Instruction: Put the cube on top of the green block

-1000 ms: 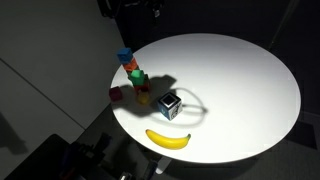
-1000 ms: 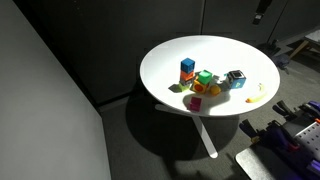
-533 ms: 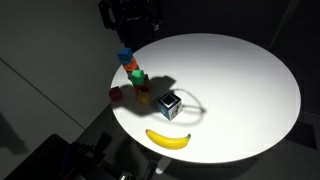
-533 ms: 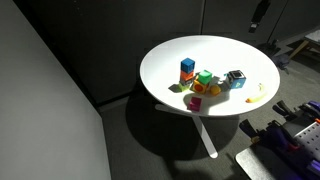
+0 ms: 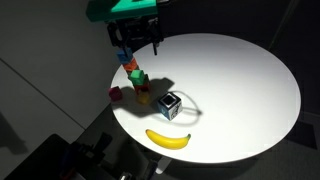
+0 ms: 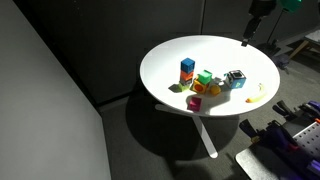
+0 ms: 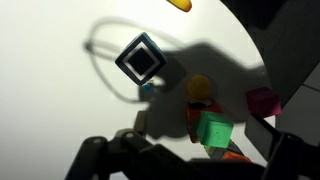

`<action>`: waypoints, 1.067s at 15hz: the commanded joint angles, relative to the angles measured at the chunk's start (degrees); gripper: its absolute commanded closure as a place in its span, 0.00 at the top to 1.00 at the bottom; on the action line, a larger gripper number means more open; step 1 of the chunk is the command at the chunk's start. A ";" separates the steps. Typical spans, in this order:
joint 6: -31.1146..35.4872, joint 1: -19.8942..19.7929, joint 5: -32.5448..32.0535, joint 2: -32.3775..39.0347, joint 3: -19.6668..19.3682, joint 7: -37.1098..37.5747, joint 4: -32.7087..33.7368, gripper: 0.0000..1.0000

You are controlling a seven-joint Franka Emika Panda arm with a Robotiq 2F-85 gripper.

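Note:
The cube (image 5: 170,104) is dark-edged with light panels and stands on the white round table (image 5: 240,80), set back from the front edge; it also shows in an exterior view (image 6: 235,79) and in the wrist view (image 7: 141,59). The green block (image 7: 212,131) sits in a cluster of small coloured blocks beside it, seen in both exterior views (image 5: 134,74) (image 6: 205,78). My gripper (image 5: 138,40) hangs above the block cluster, well clear of the table, and shows near the far table edge in an exterior view (image 6: 247,36). In the wrist view its fingers (image 7: 190,165) are spread wide with nothing between them.
A blue block (image 5: 124,56) tops a small stack in the cluster. A magenta block (image 5: 116,95) lies near the table edge. A yellow banana (image 5: 168,139) lies in front of the cube. A yellow piece (image 7: 199,87) and a red-orange block sit by the green block.
My arm and gripper have come down into view above the block cluster. The cube, blocks and banana have not moved.

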 commanded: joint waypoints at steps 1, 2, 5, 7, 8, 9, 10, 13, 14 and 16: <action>4.12 -0.87 -0.03 1.32 1.14 4.17 -1.74 1.00; 4.73 -0.94 0.21 1.80 1.22 5.04 -1.98 1.00; 7.17 -1.22 -0.45 3.66 1.26 8.39 -2.88 1.00; 8.28 -1.54 -0.83 5.20 1.14 10.57 -3.04 1.00; 8.69 -1.73 -0.80 5.92 1.09 11.45 -3.07 1.00; 9.05 -1.99 -0.90 6.88 1.00 12.29 -2.94 1.00; 9.30 -2.24 -1.05 7.88 0.93 13.18 -2.67 1.00; 10.01 -2.87 -1.92 10.70 0.71 15.77 -1.66 1.00; 10.31 -2.99 -2.33 11.59 0.60 16.83 -1.27 1.00; 10.94 -3.09 -3.46 13.46 0.34 19.54 -0.24 1.00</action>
